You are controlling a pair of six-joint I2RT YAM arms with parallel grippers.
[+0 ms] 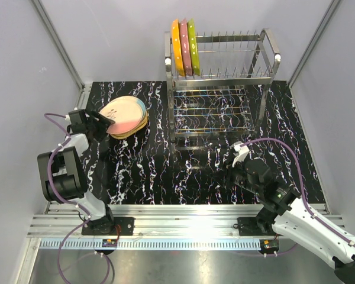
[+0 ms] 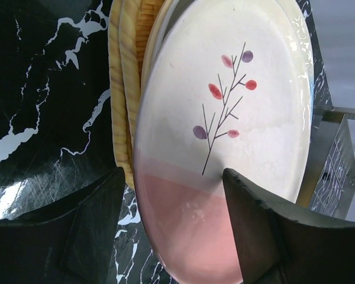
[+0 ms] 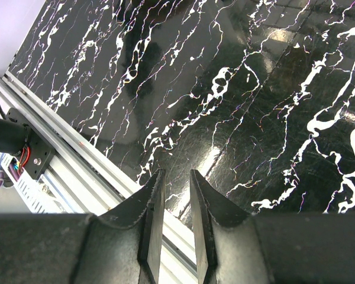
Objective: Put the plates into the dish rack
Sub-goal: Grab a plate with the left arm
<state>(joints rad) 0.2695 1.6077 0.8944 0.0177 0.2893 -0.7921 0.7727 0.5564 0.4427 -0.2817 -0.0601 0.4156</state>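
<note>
Plates [image 1: 127,115] lie flat in a stack at ten o'clock on the table [image 1: 195,168]. Three more stand on edge in the dish rack [image 1: 271,56] at twelve o'clock. The left gripper [image 1: 106,126] is right at the stack, which sits toward two o'clock from it, so this arm is much nearer. Its fingers [image 2: 94,225] are apart, and the near rim of the top plate [image 2: 225,112], cream with a twig, runs between them. I think a pinch on that rim comes next. The left arm is folded, wrist low. The right gripper [image 1: 239,155] hangs at five o'clock, fingers almost together, holding nothing.
</note>
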